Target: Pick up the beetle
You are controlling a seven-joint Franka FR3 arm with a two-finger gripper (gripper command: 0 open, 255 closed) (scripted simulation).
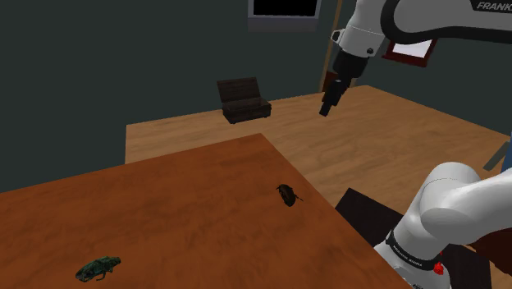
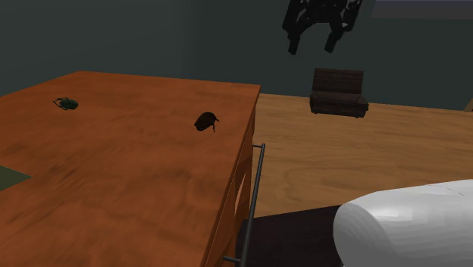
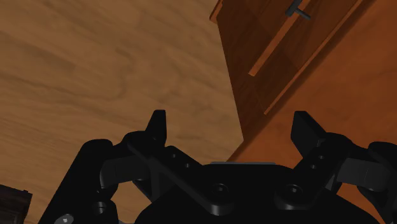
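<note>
Your pincer (image 2: 311, 47) is hanging wide open with nothing between the fingers, high over the wooden floor (image 3: 95, 57) rather than over the table (image 1: 164, 213). I'm guessing that's just it getting ready for the grab. The beetle (image 1: 287, 194) is sitting well below the pincer and off to one side, near the table's edge, so you're looking at a swing across and a drop. The wrist view is giving you the finger gap plus the table's side; the second exterior view is showing the green critter (image 2: 67, 102) lying much farther off.
</note>
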